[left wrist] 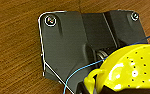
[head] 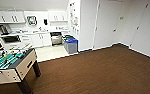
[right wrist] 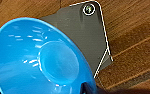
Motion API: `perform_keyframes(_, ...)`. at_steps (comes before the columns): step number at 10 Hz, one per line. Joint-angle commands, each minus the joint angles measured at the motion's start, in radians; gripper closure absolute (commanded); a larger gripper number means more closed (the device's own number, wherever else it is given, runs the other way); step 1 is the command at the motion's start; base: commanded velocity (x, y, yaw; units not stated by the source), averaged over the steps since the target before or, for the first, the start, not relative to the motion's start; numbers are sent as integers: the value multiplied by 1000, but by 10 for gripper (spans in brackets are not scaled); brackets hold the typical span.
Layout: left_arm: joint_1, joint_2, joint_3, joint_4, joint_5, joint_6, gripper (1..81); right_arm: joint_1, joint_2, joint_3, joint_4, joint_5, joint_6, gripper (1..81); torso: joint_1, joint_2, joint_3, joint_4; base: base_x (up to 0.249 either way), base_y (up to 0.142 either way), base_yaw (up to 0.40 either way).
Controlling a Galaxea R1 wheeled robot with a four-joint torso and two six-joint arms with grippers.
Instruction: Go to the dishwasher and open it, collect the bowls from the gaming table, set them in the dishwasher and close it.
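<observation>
Bowls are in transit: a blue bowl (right wrist: pixel 41 62) sits large in the right wrist view w/ brown wood-look floor (right wrist: pixel 131 50) below, apparently carried by that arm, tho I can't tell whether its fingers are clenched. A yellow perforated bowl (left wrist: pixel 131 70), more colander-like, shows likewise in the left wrist view w/ a thin blue cable (left wrist: pixel 91 66) crossing it; the grip there can't be told either. Dishwasher (head: pixel 56 38) lies far ahead in the kitchen nook, door apparently open, w/ a grey bin (head: pixel 71 44) just beside the approach. Foosball table (head: pixel 11 65) stands near left. Judgement: drive straight for the tiled strip, keep both arms level, pass clear of bin & table corner, go slow so neither bowl slips.
</observation>
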Motion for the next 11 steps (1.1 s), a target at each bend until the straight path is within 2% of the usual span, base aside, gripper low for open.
perform_keyframes(1, -37, -16, 2, 2, 47, 4, 811, 30, -10, -8, -6, -45, -2, 811, 0, 0, 0, 0, 100, 66, 0)
perform_keyframes(6, -37, -16, 2, 2, 47, 4, 811, 30, -10, -8, -6, -45, -3, 811, 0, 0, 0, 0, 100, 79, 0)
perform_keyframes(11, -37, -16, 2, 3, 47, 4, 811, 32, -10, -8, -6, -45, -3, 811, 0, 0, 0, 0, 103, 0, 0)
